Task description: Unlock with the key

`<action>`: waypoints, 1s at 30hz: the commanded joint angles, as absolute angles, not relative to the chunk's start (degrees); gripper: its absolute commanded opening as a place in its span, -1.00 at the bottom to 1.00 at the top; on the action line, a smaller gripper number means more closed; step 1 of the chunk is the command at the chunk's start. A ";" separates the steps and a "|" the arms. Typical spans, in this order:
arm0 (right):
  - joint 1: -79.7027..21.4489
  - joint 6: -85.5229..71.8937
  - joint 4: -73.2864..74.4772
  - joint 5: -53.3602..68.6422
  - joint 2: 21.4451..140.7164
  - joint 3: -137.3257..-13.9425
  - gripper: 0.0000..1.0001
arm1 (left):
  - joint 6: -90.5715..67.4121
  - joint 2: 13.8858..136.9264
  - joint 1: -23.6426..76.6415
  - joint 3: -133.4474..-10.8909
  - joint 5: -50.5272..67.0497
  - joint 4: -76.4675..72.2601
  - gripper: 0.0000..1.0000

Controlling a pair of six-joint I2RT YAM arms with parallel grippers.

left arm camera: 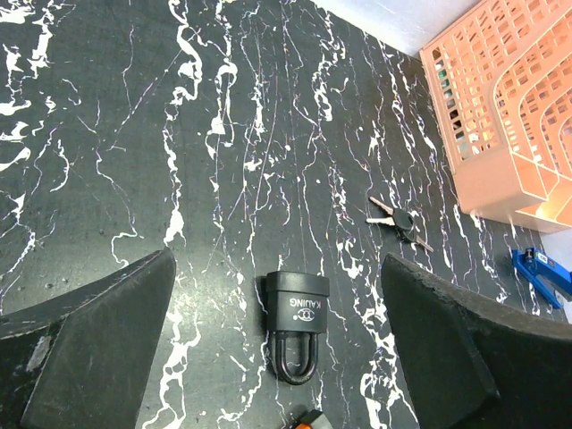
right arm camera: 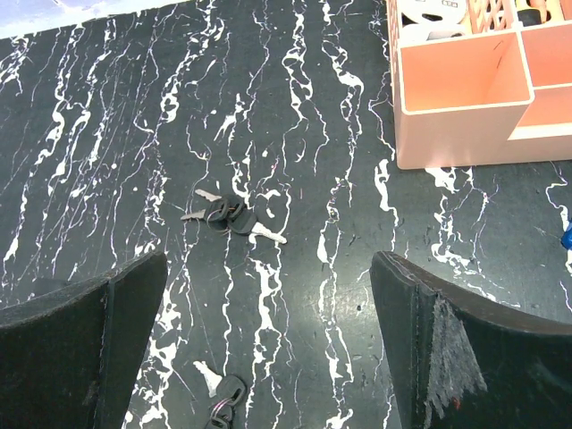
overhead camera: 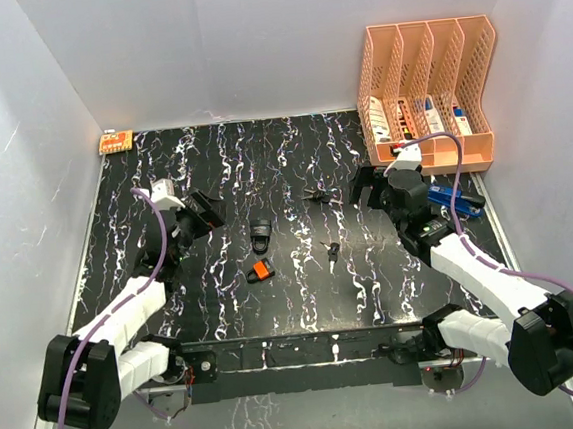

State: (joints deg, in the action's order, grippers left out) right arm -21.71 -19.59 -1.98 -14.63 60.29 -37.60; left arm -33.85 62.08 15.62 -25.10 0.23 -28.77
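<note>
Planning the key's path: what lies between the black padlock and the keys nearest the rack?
Nothing: the left wrist view shows bare tabletop between the black padlock and those keys.

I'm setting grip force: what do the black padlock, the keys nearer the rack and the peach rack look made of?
Black padlock: matte black casing, probably plastic or rubber over metal; dull sheen, white printed logo. Keys: shiny silvery metal blades, black heads likely plastic. Peach rack: moulded plastic; uniform colour, slotted walls.
</note>
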 commanded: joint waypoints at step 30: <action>-21.97 -17.90 -2.34 -8.43 63.04 -40.08 0.96 | -31.69 60.96 15.92 -27.76 0.67 -23.18 0.96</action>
